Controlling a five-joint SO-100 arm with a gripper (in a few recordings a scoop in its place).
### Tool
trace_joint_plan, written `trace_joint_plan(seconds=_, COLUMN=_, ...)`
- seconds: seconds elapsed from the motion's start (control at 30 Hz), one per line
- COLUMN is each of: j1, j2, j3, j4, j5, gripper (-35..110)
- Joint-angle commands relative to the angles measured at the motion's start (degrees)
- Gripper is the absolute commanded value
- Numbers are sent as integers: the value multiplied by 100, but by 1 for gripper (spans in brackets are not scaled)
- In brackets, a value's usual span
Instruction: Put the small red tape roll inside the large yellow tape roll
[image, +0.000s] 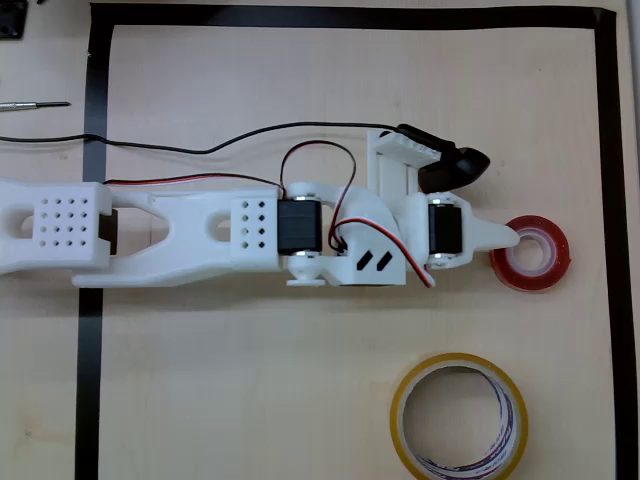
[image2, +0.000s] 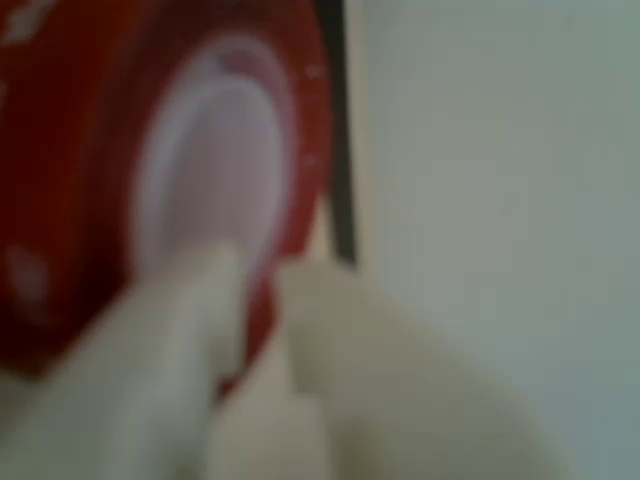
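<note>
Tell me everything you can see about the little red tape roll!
The small red tape roll is a glossy red ring with a white inner core, lying flat on the pale wooden table, close to the black tape line at the right in the overhead view. The white gripper reaches its left rim. In the blurry wrist view, the fingertips are closed together at the edge of the hole, with nothing between the jaws. The big yellow roll lies apart from it.

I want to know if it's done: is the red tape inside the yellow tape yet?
Not yet. The red tape lies flat on the table, apart from the yellow tape, whose hole is empty.
</note>
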Motion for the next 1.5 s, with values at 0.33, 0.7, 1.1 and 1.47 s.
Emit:
trace_joint_plan(seconds=0.33, j1=167, j2=949, j3=-378, j4=1371, j5=598, gripper=0)
trace_joint_plan(seconds=0.7, j1=237, j2=413, j3=-1696, j4=2839, j5=606, gripper=0)
trace_joint_plan(seconds=1.1, j1=176, j2=703, j3=-1696, j4=3841, j5=606, gripper=0)
trace_joint_plan(seconds=1.47, j1=123, j2=1028, j3=-1705, j4=5247, j5=606, gripper=0)
